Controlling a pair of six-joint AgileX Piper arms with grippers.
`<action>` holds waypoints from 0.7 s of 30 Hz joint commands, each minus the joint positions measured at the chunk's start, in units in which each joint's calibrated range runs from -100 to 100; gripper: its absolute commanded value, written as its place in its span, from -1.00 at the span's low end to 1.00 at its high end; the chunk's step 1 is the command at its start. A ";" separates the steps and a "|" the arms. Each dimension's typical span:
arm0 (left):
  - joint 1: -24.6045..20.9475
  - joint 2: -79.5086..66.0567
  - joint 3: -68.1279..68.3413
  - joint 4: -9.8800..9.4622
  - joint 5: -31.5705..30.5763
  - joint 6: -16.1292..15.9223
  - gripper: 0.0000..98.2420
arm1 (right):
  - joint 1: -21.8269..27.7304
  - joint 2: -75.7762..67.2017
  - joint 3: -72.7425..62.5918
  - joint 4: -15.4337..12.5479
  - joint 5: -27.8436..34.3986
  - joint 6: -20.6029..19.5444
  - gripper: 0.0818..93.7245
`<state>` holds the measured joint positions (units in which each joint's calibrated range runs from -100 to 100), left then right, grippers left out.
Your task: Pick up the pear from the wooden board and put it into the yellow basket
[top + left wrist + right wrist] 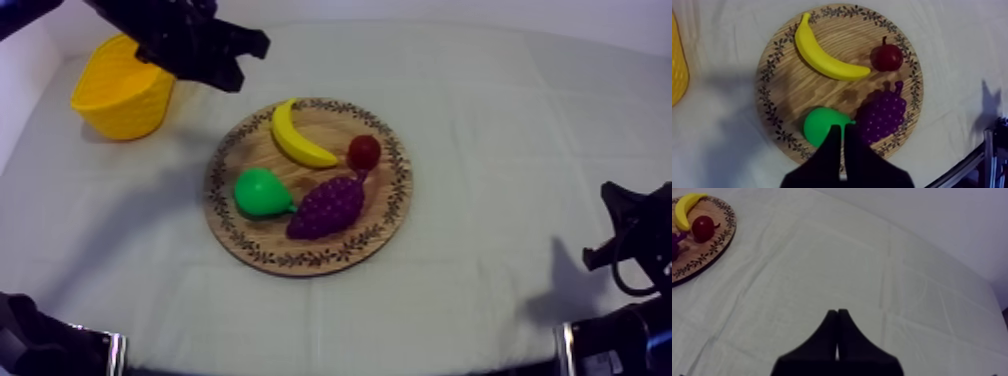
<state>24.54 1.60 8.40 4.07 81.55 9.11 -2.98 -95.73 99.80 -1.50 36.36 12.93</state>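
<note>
The green pear [262, 192] lies on the near-left part of the round wooden board [385, 215], touching the purple grapes [328, 207]. My left gripper [230, 74] hangs high between the yellow basket [125, 85] and the board. In the left wrist view its fingers lie together as a narrow wedge [843, 131], shut on nothing, looking down on the pear [819, 126] and the board [794, 87]. My right gripper [612, 208] rests low at the table's right side, its fingers shut [837, 313] over bare cloth.
A banana [300, 140] and a small red fruit [363, 152] lie on the far half of the board. The basket stands at the far left, its edge [678, 65] beside the board in the left wrist view. Open cloth lies right of the board.
</note>
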 commanded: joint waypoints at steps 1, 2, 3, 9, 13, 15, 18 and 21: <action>0.13 0.25 -0.15 0.09 0.23 0.74 -1.00 | -0.01 -0.03 -0.02 0.01 0.02 0.04 -0.99; 0.21 0.36 -0.22 0.17 0.40 1.05 -1.00 | -0.01 -0.03 -0.02 0.01 0.02 0.04 -0.99; 0.29 0.43 -0.36 0.15 0.74 1.14 -1.00 | -0.01 -0.03 -0.02 0.01 0.02 0.04 -0.99; 0.56 0.70 -2.46 0.03 4.59 -2.35 -1.00 | -0.01 -0.03 -0.02 0.01 0.02 0.04 -0.99; 0.72 1.20 -3.16 0.27 5.64 -10.45 -1.00 | -0.01 -0.03 -0.02 0.01 0.02 0.04 -0.99; 0.90 1.44 -3.40 0.33 6.13 -14.83 -1.00 | -0.01 -0.03 -0.02 0.01 0.02 0.04 -0.99; 1.35 1.75 -3.92 -0.31 7.87 -20.97 -1.00 | -0.01 -0.03 -0.02 0.01 0.02 0.04 -0.99; 1.92 2.00 -4.11 -1.25 9.84 -25.71 -1.00 | -0.01 -0.03 -0.02 0.01 0.02 0.04 -0.99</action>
<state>26.30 3.53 4.29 3.02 90.66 -8.19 -2.98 -95.73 99.80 -1.50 36.36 12.96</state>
